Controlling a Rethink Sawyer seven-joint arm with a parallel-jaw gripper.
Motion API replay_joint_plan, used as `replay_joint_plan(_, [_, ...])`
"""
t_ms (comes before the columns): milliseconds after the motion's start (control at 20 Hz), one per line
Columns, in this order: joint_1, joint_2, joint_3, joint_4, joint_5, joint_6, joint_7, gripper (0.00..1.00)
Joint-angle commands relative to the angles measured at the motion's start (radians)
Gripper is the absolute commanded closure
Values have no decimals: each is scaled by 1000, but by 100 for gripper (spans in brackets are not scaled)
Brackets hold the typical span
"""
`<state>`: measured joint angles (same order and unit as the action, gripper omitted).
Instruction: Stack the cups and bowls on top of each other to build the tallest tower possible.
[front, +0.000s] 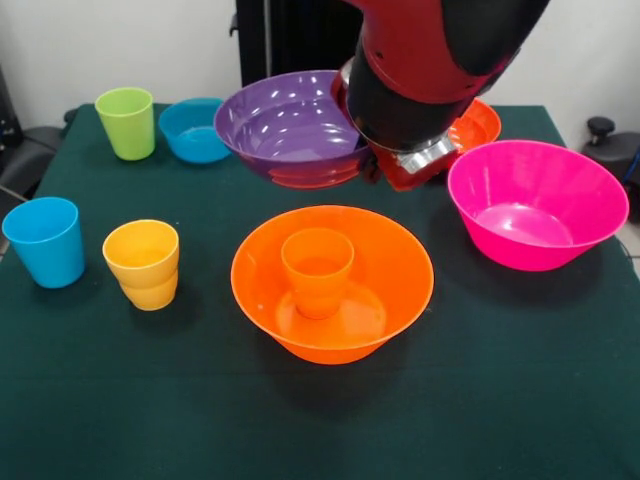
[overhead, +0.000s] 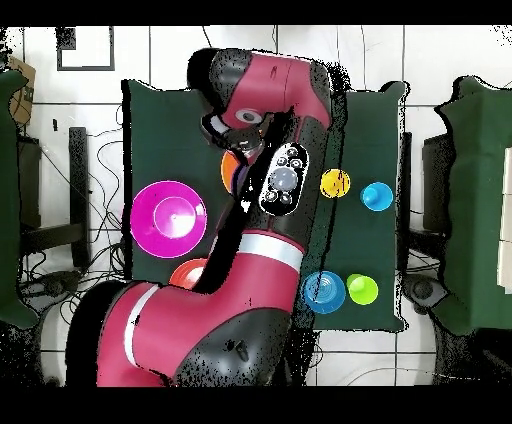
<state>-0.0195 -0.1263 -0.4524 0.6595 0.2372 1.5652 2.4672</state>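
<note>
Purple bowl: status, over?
Gripper holding purple bowl by the rim. Bowl aloft, tilted, behind orange cup standing in wide orange bowl. Nothing over the cup.

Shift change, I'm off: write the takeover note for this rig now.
Pincer: gripping the rim of the purple bowl it carries in the air.
Done: orange cup stands upright inside the wide orange bowl, mid-table.
Loose: pink bowl, yellow cup, blue cup, green cup, small blue bowl, red-orange bowl behind the arm.
Left: purple bowl onto the orange cup, then the rest.
</note>
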Motion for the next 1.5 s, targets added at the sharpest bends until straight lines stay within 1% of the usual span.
replay_joint_plan(50, [0,83,41,-151,41,5,255,100])
replay_joint_plan(200, [-5,133,23,-234,75,12,304,100])
replay_joint_plan(300, [-15,173,-3,-307,96,31,312,100])
replay_joint_plan(400, [-21,199,-24,-349,118,33,310,100])
replay_joint_plan(500, [-19,207,-40,-358,128,28,305,100])
replay_joint_plan(650, [-5,193,-74,-333,104,35,264,100])
replay_joint_plan(750, [9,157,-82,-281,78,17,227,100])
replay_joint_plan(800, [6,141,-95,-274,65,25,200,100])
replay_joint_plan(850, [4,109,-105,-265,54,58,149,100])
replay_joint_plan(900, [2,88,-118,-256,44,80,120,100])
replay_joint_plan(950, [-7,65,-150,-285,43,181,79,100])
replay_joint_plan(1100, [-48,67,-226,-397,57,343,2,100])
replay_joint_plan(1150, [-58,68,-233,-407,67,358,-12,100])
replay_joint_plan(1300, [-75,86,-239,-426,78,337,-30,100])
replay_joint_plan(1400, [-81,104,-252,-452,93,343,-11,100])
replay_joint_plan(1450, [-77,113,-242,-447,103,312,18,100])
replay_joint_plan(1500, [-83,125,-247,-463,113,309,30,100])
